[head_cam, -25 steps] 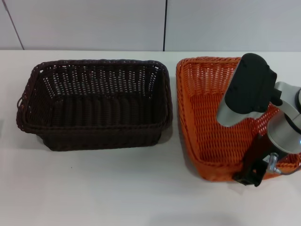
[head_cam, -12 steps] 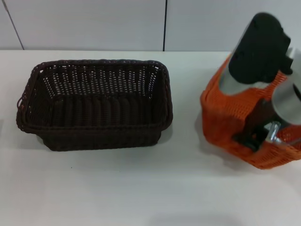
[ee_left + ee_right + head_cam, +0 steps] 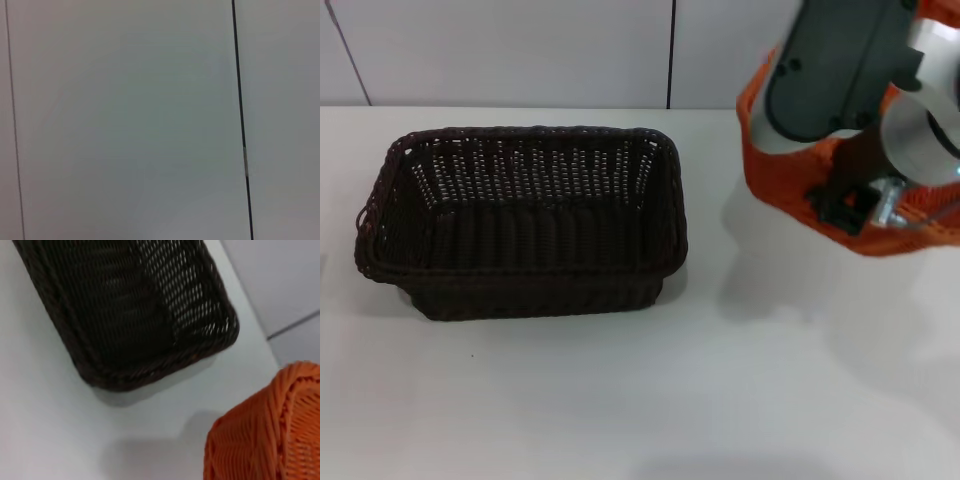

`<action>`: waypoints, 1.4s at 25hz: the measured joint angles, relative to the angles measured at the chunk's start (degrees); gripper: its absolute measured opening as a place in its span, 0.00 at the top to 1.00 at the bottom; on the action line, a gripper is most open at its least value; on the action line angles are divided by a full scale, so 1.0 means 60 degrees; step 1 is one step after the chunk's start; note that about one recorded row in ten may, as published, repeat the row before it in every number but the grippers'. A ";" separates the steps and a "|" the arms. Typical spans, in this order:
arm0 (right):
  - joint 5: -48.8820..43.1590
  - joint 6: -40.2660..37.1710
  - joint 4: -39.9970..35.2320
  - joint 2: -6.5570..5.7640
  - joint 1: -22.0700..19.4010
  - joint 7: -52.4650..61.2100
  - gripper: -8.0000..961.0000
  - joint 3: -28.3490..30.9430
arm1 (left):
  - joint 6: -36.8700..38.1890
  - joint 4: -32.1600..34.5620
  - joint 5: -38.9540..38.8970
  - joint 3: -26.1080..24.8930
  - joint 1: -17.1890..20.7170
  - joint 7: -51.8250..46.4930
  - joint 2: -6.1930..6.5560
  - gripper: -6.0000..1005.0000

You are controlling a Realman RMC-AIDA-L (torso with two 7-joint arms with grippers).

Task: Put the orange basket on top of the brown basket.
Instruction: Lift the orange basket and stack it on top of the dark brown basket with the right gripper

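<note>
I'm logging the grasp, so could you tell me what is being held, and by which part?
The right hand holds the bright orange woven rectangular basket by its near rim, lifted off the table.

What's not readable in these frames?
- Right pincer: head view, its fingers sit against the orange basket; the grip point is hidden by the arm.
- Orange basket: cut off by the edge in the head and right wrist views.
- Left pincer: not in any view; the left wrist view shows only wall.
- Brown basket: far corner cropped in the right wrist view.
</note>
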 joint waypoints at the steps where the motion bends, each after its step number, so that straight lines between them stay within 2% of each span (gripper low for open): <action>1: -0.0003 0.0100 0.0032 -0.0006 0.0104 -0.0311 0.86 -0.0055 | 0.0000 0.0000 0.0000 0.0000 0.0000 0.0000 0.0000 0.20; 5: -0.0011 0.0687 0.0197 -0.0011 0.0308 -0.1905 0.85 -0.0480 | -0.0054 0.0169 -0.0068 0.0000 -0.0146 -0.0009 0.0000 0.20; 7: -0.0016 0.1409 0.0181 0.0001 0.0069 -0.3701 0.85 -0.1013 | -0.0055 0.0241 -0.0108 0.0000 -0.0182 -0.0011 -0.0003 0.20; 8: -0.0016 0.1409 0.0181 0.0001 0.0069 -0.3701 0.85 -0.1013 | -0.0055 0.0263 -0.0114 0.0000 -0.0190 -0.0012 -0.0007 0.20; 16: -0.0018 0.2985 0.0055 -0.0064 -0.0489 -0.7363 0.86 -0.1489 | -0.0062 0.0301 -0.0286 0.0052 -0.0225 -0.0015 -0.0025 0.20; 20: -0.0018 0.3776 -0.0064 -0.0012 -0.1077 -0.9395 0.86 -0.1711 | -0.0067 0.0301 -0.0343 0.0084 -0.0247 -0.0026 -0.0034 0.20; 24: -0.0004 0.5520 0.0218 0.0001 -0.1808 -1.1016 0.86 -0.2147 | -0.0076 0.0299 -0.0354 0.0089 -0.0291 -0.0482 -0.0039 0.20; 27: 0.0257 0.6311 0.0530 -0.0034 -0.2012 -1.1494 0.86 -0.2291 | -0.0052 0.0298 -0.0366 0.0049 -0.0300 -0.0617 -0.0029 0.20; 35: 0.1166 0.6371 0.1614 -0.0151 -0.1700 -1.2488 0.86 -0.2317 | 0.0000 0.0287 -0.0367 0.0015 -0.0359 -0.0629 -0.0019 0.20</action>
